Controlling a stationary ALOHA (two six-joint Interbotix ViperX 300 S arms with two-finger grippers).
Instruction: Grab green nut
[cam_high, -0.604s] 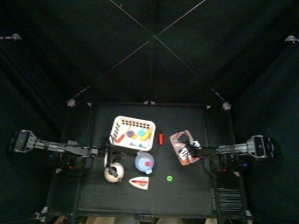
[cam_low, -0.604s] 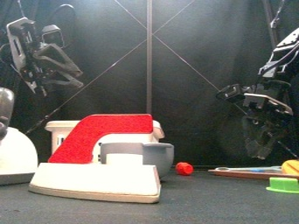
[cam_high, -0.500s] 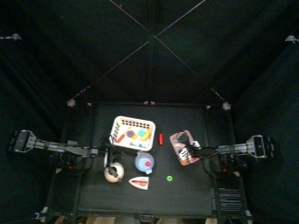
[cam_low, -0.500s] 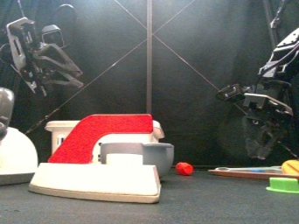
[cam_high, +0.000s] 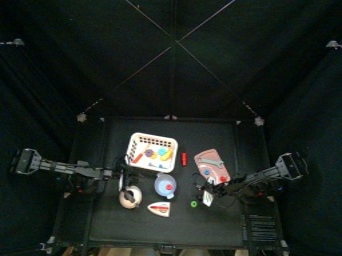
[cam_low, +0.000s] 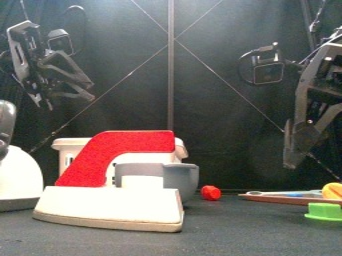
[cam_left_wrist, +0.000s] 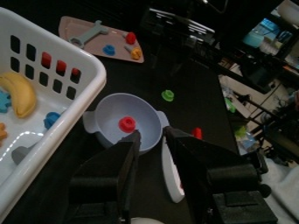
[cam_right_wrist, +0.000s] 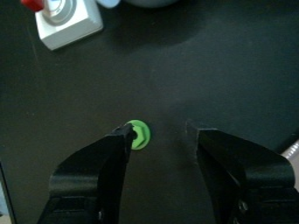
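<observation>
The green nut (cam_right_wrist: 139, 134) is a tiny bright green ring lying flat on the black table, near its front edge in the top view (cam_high: 194, 203). My right gripper (cam_right_wrist: 160, 140) is open just above it. The nut lies below the jaws, not yet between them. In the top view my right gripper (cam_high: 206, 198) reaches in from the right. The nut also shows at the right of the front view (cam_low: 322, 210) and in the left wrist view (cam_left_wrist: 169, 94). My left gripper (cam_left_wrist: 149, 144) is open and empty, resting at the left beside the basket.
A white basket (cam_high: 154, 152) of coloured parts stands at mid table. A pink tray (cam_high: 210, 162) is right of it, a blue bowl (cam_high: 166, 187) in front. A red and white block (cam_high: 162, 208) lies just left of the nut, and a white round thing (cam_high: 130, 196) sits further left.
My right arm has swung from beside the pink tray toward the table's front and now hangs over the green nut. The left arm has not moved.
</observation>
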